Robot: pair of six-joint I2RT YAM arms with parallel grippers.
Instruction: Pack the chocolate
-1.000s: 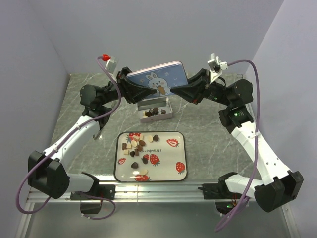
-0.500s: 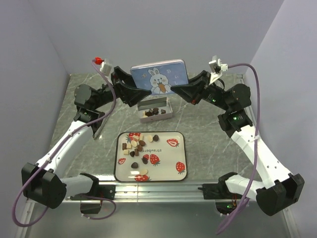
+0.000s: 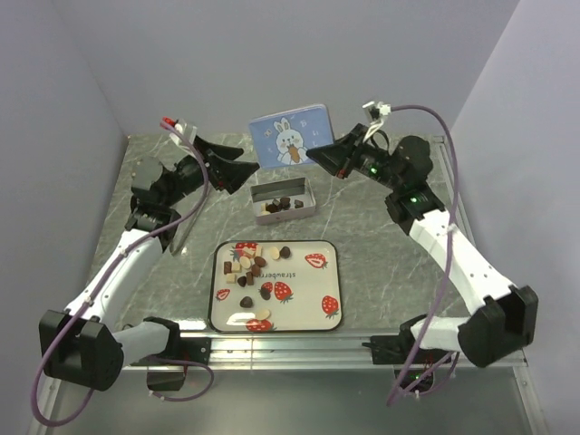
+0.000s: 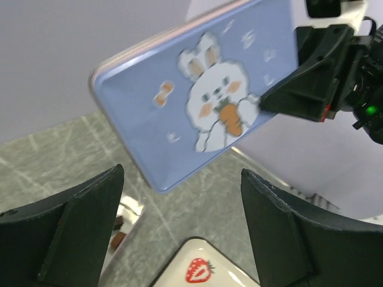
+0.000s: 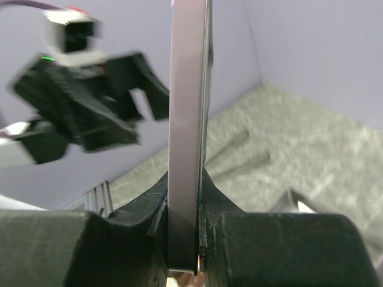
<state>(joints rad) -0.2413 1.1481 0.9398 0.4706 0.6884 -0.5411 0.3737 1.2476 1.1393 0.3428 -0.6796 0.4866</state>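
Loosely scattered, the chocolate [image 3: 252,270] points every way on the strawberry tray [image 3: 305,281], nearer the bases than both end effectors; more sits in the tin [image 3: 272,191]. The right end effector [image 3: 315,156] clamps the rabbit lid [image 3: 292,138], which stands on edge. The left end effector [image 3: 243,163] gapes wide, holding nothing.

Even soft light, wrist views blurred
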